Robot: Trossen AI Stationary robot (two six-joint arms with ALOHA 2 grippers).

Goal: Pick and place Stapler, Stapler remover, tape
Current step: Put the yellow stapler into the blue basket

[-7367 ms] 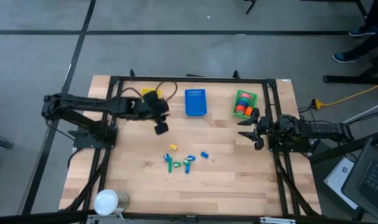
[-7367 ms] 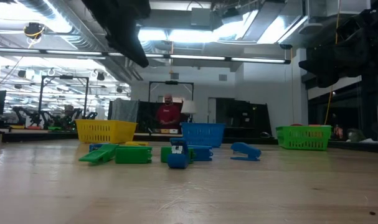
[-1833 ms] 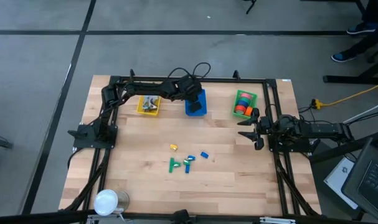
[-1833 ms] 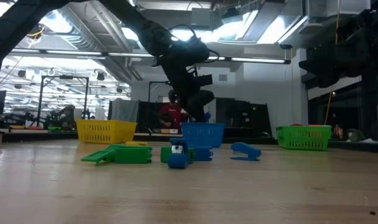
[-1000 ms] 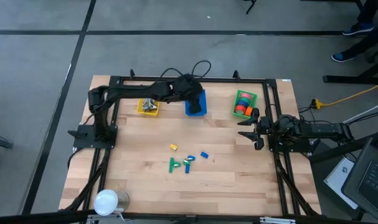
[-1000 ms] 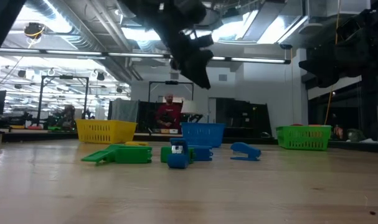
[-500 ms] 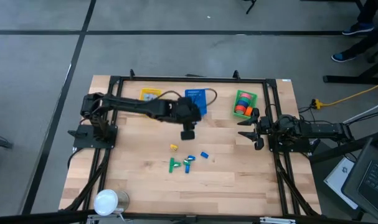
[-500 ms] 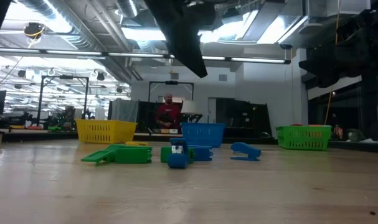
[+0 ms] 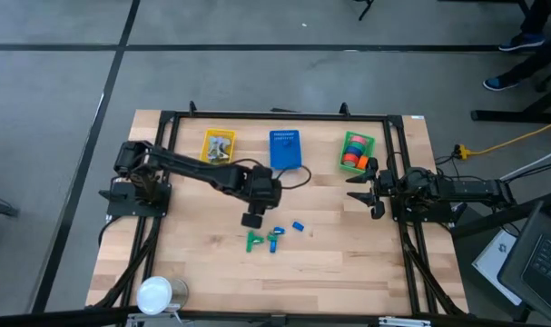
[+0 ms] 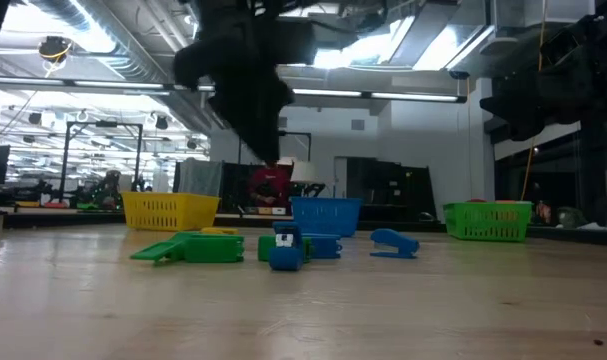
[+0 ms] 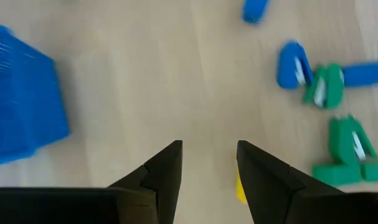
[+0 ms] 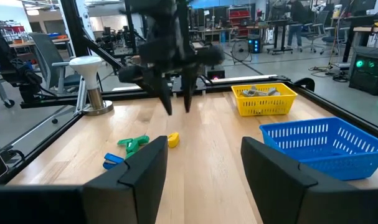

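Note:
My left gripper hangs open over the middle of the table, pointing steeply down. It hovers above a small yellow piece, which shows beside one finger. Just nearer lie small green and blue stapler-like pieces, flat on the wood. The tape rolls, orange, red and green, sit in the green basket at the far right. My right gripper waits open at the right edge, held level.
A yellow basket with grey metal pieces and a blue basket stand along the far edge. A white-topped metal cylinder stands at the near left corner. Black frame rails run along both sides. Bare wood lies left of the pieces.
My left gripper has swung from above the blue basket toward the table's near edge and a little left, sinking slightly and tipping further down, until it hangs over the yellow piece. Its fingers have stayed apart. The pieces and baskets have not moved.

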